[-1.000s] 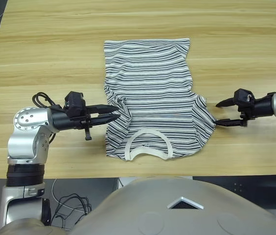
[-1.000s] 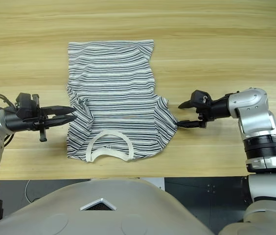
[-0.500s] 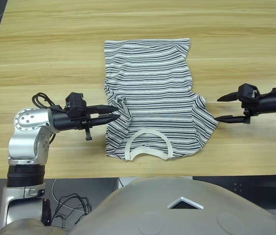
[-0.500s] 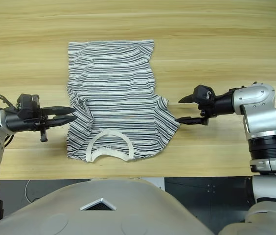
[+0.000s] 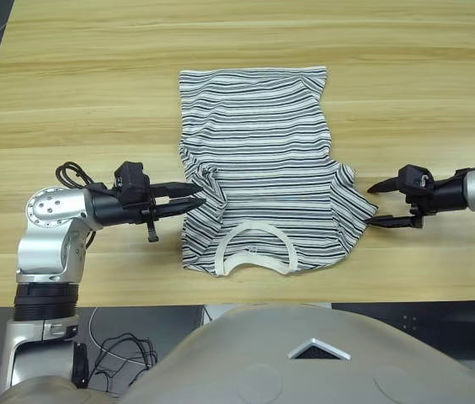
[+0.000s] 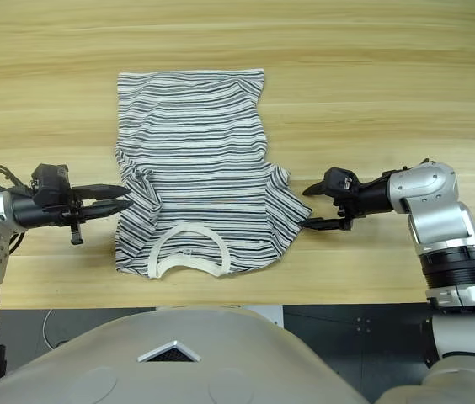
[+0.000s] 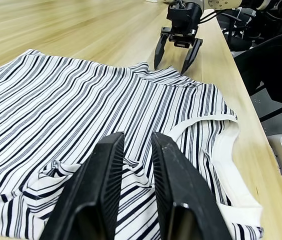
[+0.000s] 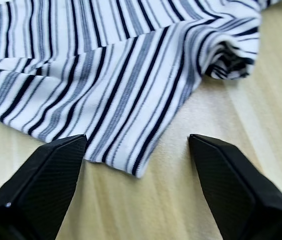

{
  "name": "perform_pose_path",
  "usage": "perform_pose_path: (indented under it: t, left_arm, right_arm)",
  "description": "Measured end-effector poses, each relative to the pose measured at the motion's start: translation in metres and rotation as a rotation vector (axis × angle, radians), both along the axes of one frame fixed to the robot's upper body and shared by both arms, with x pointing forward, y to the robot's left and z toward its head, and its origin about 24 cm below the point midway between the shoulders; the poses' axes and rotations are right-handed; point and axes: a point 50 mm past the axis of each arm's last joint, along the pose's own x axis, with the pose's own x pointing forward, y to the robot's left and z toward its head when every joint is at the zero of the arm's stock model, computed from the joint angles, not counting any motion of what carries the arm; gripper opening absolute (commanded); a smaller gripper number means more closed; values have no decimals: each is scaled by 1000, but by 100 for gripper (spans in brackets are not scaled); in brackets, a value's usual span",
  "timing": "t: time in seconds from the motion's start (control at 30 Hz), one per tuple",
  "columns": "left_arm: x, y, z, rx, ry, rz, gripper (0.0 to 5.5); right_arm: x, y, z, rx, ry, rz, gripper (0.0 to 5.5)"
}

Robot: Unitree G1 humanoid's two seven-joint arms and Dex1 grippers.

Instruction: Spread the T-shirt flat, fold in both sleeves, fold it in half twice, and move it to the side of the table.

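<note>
Right gripper (image 5: pixel 370 204) returns, jaws wide, to the T-shirt (image 5: pixel 258 160) sleeve edge for spreading; left gripper (image 5: pixel 200 195) waits, jaws narrow.

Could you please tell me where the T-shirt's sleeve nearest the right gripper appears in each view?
Left eye view: sleeve right of centre, at the right gripper tips.
Right eye view: just right of centre.
Left wrist view: far off, at the right gripper.
Right wrist view: close up, its hem between that gripper's tips.
Shared landmark: the open right gripper.
</note>
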Motion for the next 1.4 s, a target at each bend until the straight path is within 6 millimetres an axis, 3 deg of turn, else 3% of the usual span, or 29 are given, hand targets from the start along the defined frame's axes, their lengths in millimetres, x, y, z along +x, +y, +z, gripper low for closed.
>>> perform_pose_path:
  t: [0.2,0.4,0.7,1.0,1.4]
  left_arm:
    - [-1,0,-1,1,0,1,103]
    - [0,1,-1,11,-10,12,103]
    - [0,2,0,11,-13,17,103]
    - [4,4,-1,12,-15,25,103]
    - [5,2,-1,11,-19,17,103]
  right_arm:
    - [6,-3,0,-12,-18,-31,286]
    - [-12,4,-2,24,25,96,181]
    - [-11,0,-1,3,20,77,18]
    - [-6,2,1,3,-1,68,13]
    - [-13,25,34,51,-122,240,13]
